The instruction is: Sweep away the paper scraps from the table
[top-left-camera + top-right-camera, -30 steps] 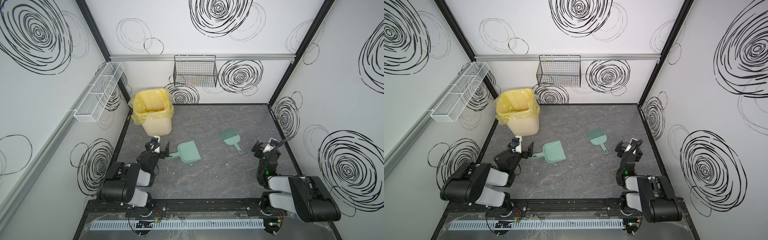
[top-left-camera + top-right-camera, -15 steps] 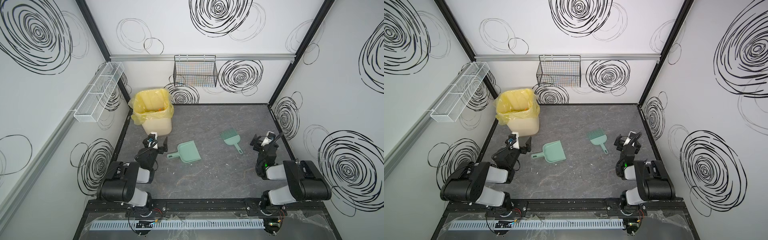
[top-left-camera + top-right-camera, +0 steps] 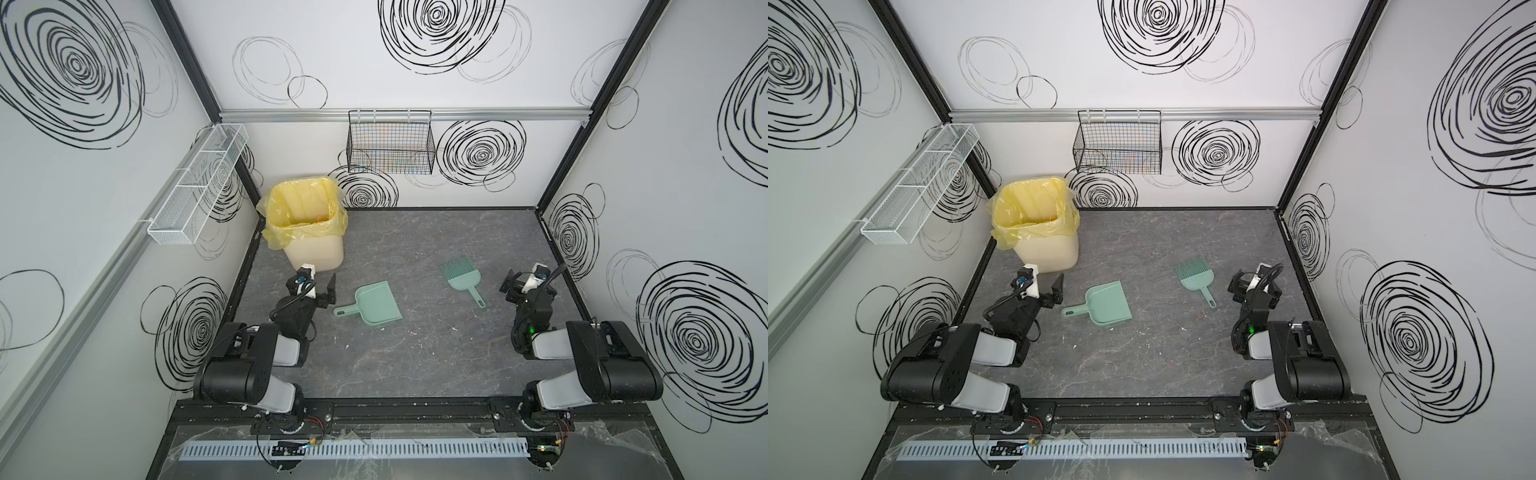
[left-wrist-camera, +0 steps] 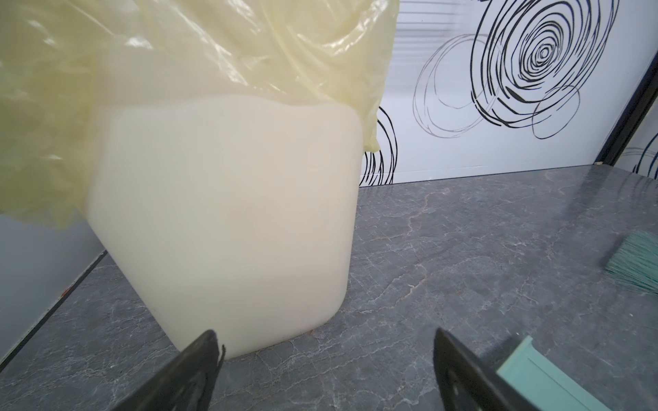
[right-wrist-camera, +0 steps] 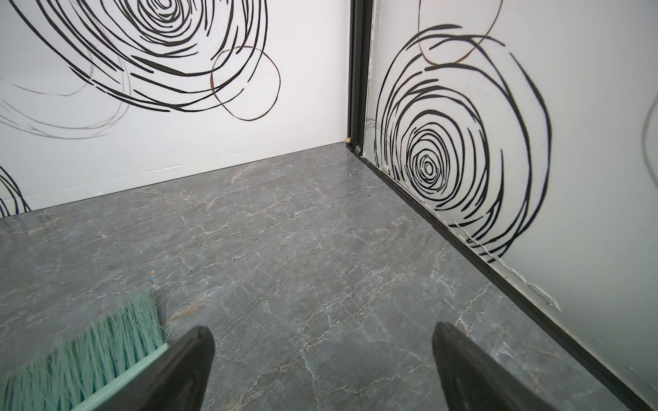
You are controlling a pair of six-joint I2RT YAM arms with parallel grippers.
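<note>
Paper scraps (image 3: 319,217) show as orange bits inside the yellow liner (image 3: 291,208) of the cream bin (image 3: 316,253), which stands in the counter's (image 3: 415,353) far left corner. One tiny orange speck (image 5: 152,272) lies on the counter just past the brush (image 3: 461,276) bristles. The mint dustpan (image 3: 378,307) lies flat near the middle, well apart from the brush. The left claw (image 4: 324,338) gapes wide and empty close before the bin, beside the dustpan's handle. The right claw (image 5: 322,329) is equally wide and empty, between the brush and the right wall.
</note>
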